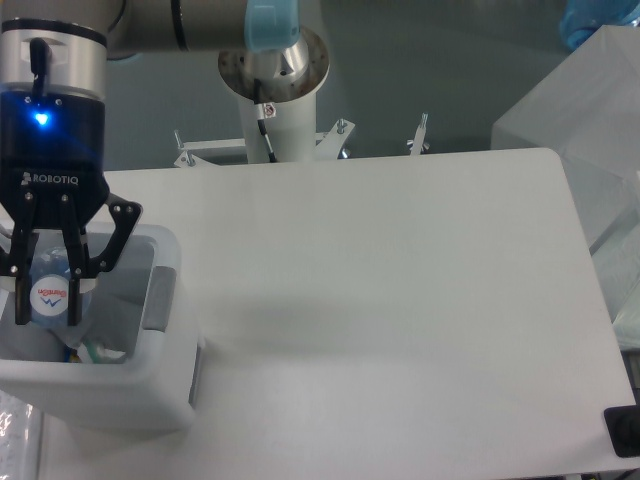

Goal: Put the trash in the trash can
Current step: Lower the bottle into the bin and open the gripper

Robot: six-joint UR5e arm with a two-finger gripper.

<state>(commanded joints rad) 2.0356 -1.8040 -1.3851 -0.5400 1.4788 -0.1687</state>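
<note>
At the table's (400,300) left edge, we find the gripper (47,300) pinching the crushed bottle (50,297) over the trash can (120,385), release pending.

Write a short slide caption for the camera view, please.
Hand holds a crushed bottle above the white trash can.

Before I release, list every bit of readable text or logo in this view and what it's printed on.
"ROBOTIQ": white letters on the black body of the gripper, above its fingers.
Round label on the bottle held between the fingers over the trash can: a red and blue mark with lettering, too blurred to read.
Small tag on the cable at the arm base: too small to read.
Nothing else carries text.
</note>
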